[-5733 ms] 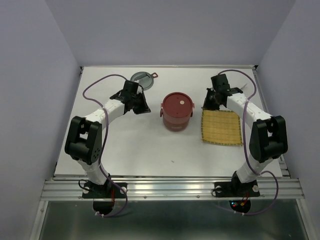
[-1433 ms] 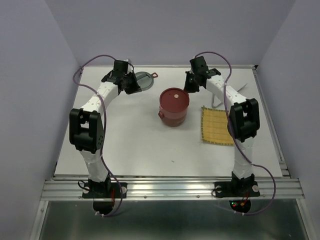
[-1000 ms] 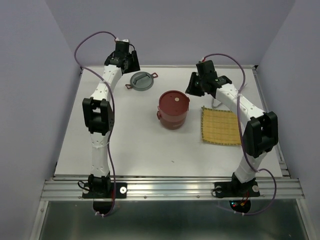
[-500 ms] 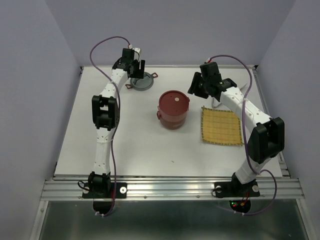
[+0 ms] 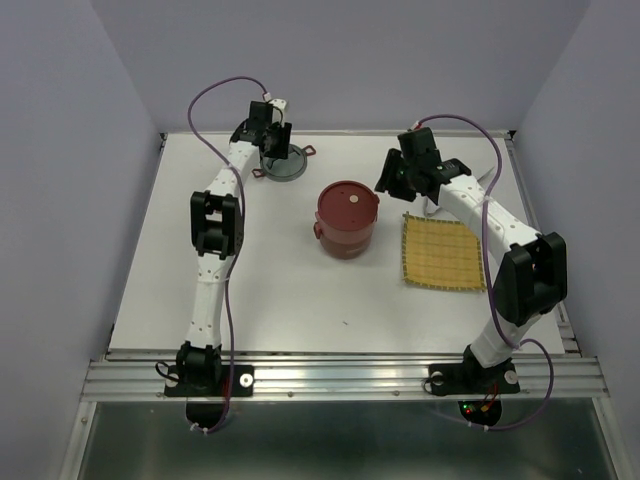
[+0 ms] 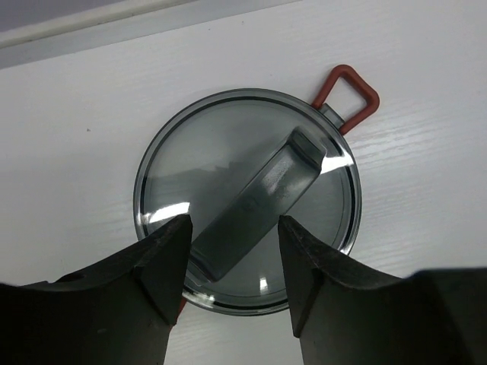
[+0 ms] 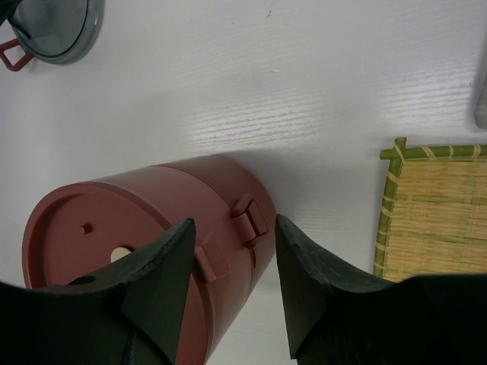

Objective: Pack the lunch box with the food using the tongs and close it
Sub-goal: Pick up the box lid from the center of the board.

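Observation:
The lunch box [image 5: 346, 220] stands stacked mid-table, dark red, with its flat red lid [image 7: 91, 243] and pale dot on top. My right gripper [image 5: 398, 178] hovers open above its right side. Its jaws [image 7: 232, 224] frame the side clasp [image 7: 251, 219] without touching it. My left gripper [image 5: 272, 138] hangs open over a smoky grey round lid [image 6: 247, 201], one finger on either side of that lid's bar handle, holding nothing. The food is out of view. The tongs are mostly hidden behind my right arm. A grey metal end [image 7: 481, 99] shows at the frame edge.
A yellow woven mat [image 5: 443, 252] lies right of the lunch box, its green-edged corner [image 7: 396, 152] near my right fingers. The grey lid [image 5: 282, 162] has a red loop tab [image 6: 348, 90] and lies close to the table's back edge [image 6: 152, 19].
My left gripper has moved toward the back of the table to just over the grey lid, its jaws narrowing somewhat. My right gripper has shifted only slightly and its jaws have widened.

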Controlling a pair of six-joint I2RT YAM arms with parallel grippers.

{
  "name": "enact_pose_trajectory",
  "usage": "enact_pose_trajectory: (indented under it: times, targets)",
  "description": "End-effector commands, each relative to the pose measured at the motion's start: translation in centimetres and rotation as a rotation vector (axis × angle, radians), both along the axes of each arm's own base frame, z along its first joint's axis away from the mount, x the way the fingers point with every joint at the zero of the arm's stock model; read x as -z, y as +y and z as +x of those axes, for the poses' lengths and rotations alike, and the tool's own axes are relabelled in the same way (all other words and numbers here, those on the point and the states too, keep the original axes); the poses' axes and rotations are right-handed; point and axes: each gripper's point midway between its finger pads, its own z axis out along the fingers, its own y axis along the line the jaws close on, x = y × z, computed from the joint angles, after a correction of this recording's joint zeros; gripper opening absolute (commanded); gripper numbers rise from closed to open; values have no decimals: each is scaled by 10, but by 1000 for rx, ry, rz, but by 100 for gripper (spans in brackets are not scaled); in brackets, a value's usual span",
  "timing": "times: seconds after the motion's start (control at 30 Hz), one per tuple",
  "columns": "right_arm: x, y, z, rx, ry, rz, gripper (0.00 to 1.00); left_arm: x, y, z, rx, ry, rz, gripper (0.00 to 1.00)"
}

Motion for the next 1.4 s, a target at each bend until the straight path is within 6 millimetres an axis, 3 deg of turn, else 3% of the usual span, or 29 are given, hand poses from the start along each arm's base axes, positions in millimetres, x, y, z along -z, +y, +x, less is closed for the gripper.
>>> enact_pose_trajectory:
  times: [0.0, 0.23, 0.4, 0.57, 0.7, 0.97, 1.0, 1.1, 1.13, 1.17, 1.2, 1.33, 1.37]
  targets:
    - [-10, 2, 4, 6, -35, 15, 52, -19, -10, 5, -2, -62, 66, 56]
    - [-12, 1, 1, 7, -37, 22, 52, -8, -12, -7, -9, -25, 114, 53]
    - [-15, -1, -4, 11, -42, 23, 52, -7, -18, -10, 4, -13, 97, 70]
    - [-14, -4, -7, 17, -41, 18, 52, -5, -26, -15, 19, 1, 70, 74]
    - [-13, -2, -6, 15, -39, 22, 53, -3, -27, -16, 23, 6, 77, 74]
    - [-10, 0, -5, 8, -30, 25, 52, 12, -27, -17, 27, 27, 86, 65]
    - [-12, 0, -5, 8, -33, 26, 52, 14, -27, -18, 26, 31, 87, 63]
    - [-14, -1, -5, 12, -37, 27, 52, 7, -25, -17, 11, 21, 86, 35]
    - [-15, -1, -6, 12, -38, 29, 52, 5, -25, -17, 12, 18, 86, 13]
    - [-13, -1, -6, 12, -35, 30, 52, -1, -24, -17, 9, 7, 87, 4]
    - [-15, -1, -6, 12, -37, 31, 52, -4, -23, -17, 5, 2, 88, 0]
    - [-20, -4, -10, 18, -48, 31, 52, -19, -21, -20, -1, -9, 94, 0]
    - [-22, -6, -11, 20, -54, 27, 52, -31, -21, -22, -2, -19, 85, 0]
